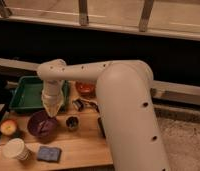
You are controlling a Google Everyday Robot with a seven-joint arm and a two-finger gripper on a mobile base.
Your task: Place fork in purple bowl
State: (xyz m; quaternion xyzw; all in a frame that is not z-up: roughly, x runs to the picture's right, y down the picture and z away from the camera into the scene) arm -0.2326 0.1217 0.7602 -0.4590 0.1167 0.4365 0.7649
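Note:
The purple bowl [41, 125] stands on the wooden table [83, 147] at the front left. My gripper [51, 108] hangs from the white arm [93, 75] just above the bowl's far right rim, pointing down. The fork does not show as a separate thing; the gripper's end hides whatever it may hold. A small metal cup [72, 122] stands just right of the bowl.
A green tray [26, 93] lies behind the bowl. An orange-brown bowl [85, 89] is at the back. A black-handled utensil [84, 105] and a flat black bar [100, 126] lie to the right. An apple [8, 127], white cup [16, 148] and blue sponge [49, 153] sit at the front left.

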